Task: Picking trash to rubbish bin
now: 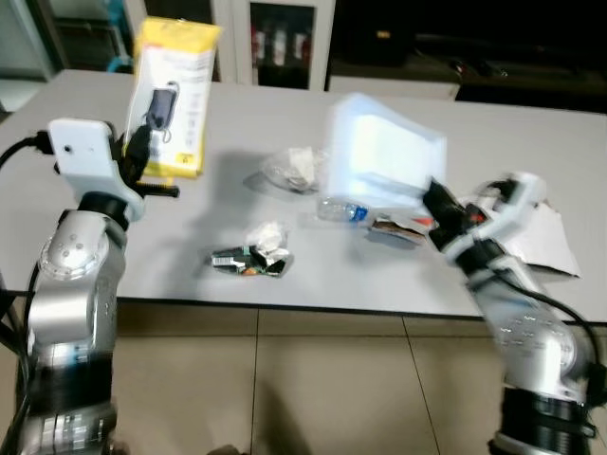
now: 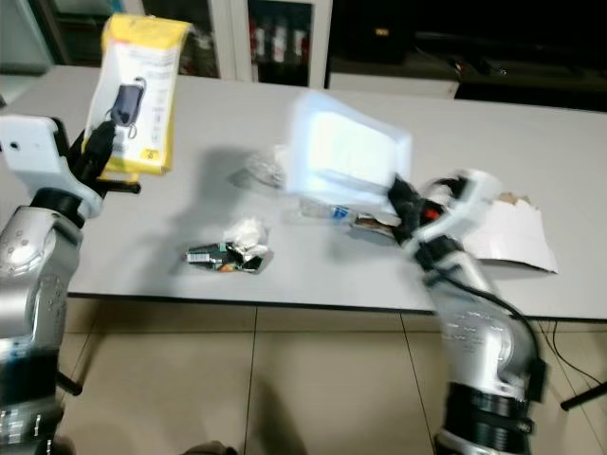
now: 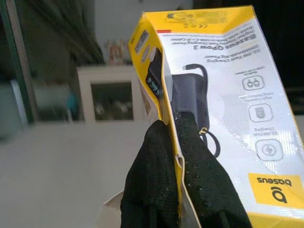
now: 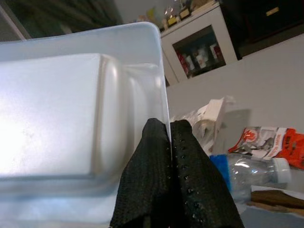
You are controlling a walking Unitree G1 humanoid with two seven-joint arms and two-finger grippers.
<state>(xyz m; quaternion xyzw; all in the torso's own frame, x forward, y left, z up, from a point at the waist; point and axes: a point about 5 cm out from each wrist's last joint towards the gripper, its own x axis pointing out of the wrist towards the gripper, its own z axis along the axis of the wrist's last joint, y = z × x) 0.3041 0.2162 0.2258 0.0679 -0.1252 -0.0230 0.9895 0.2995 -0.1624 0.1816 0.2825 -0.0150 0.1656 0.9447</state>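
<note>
Spanning the scene is a grey table [image 1: 285, 123], with tiled floor in front of it and dark cabinets behind. Raised above the table's right half is a translucent plastic tray [image 1: 384, 156], tilted and blurred; the right gripper [image 1: 438, 210] holds it by its rim, the two black fingers [image 4: 183, 185] pressed together on the thin edge. At the left, lifted clear of the table, stands a yellow and white product box [image 1: 174, 95] printed with a charger picture. The left gripper [image 1: 140, 152] is clamped on the box's lower edge, fingers [image 3: 164, 190] closed with the card wall between them.

On the table near the right arm lies a piece of flat white card [image 1: 542, 239]. Below the tray, a small clear plastic bottle [image 1: 343, 210] with a blue label lies on its side, just beside a red and white snack wrapper [image 1: 394, 230]. Left of the bottle sits a crumpled clear wrapper [image 1: 289, 169]. Nearer the front edge lies a dark crushed wrapper with a white wad [image 1: 251, 256], apart from the others.
</note>
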